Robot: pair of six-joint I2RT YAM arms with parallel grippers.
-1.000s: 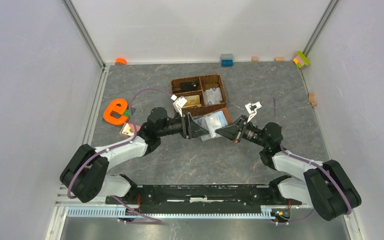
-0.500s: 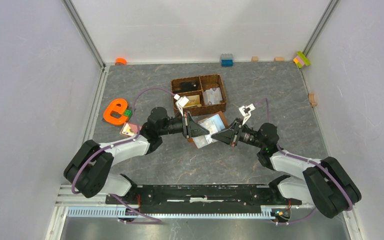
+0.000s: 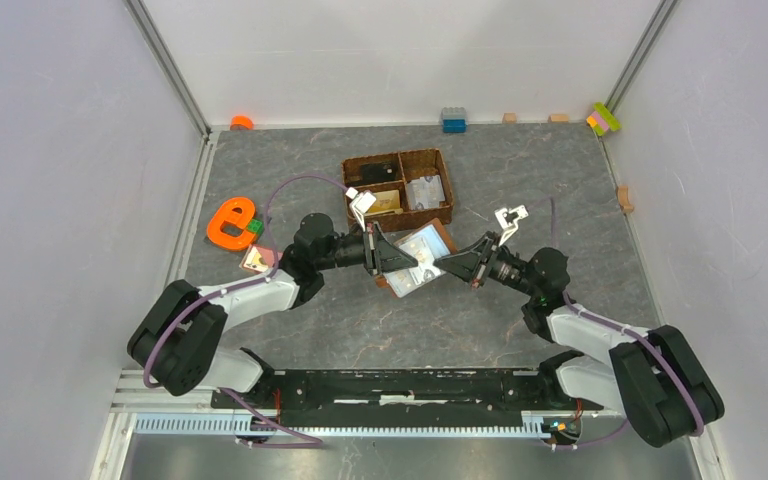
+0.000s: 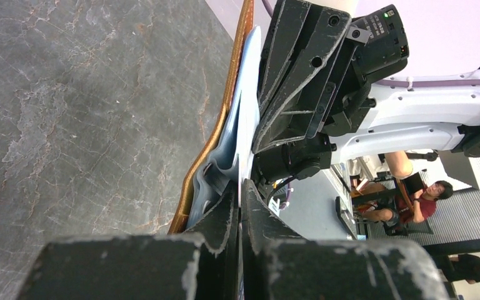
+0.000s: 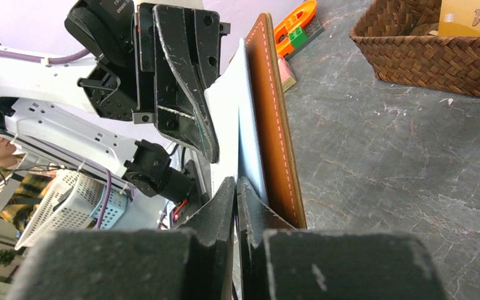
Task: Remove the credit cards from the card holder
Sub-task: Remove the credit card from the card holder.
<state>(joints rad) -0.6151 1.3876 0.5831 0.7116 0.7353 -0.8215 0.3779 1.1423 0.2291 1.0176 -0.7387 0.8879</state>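
The card holder, brown outside and pale grey-blue inside, hangs open above the table between both arms. In the left wrist view its brown edge runs upward, and a thin pale credit card passes into my left gripper, which is shut on it. My right gripper is shut on the holder's pale inner side, with the stitched leather just outside its right finger. A white card face lies against that lining. From above, the left gripper and right gripper meet at the holder.
A brown woven basket behind the holder contains a gold card and a grey card; its wall shows at the right wrist. An orange toy and a small block lie left. Small blocks line the back wall.
My left gripper has closed from open onto the card. The holder shifted a little towards me, and the right arm moved left and then back right.
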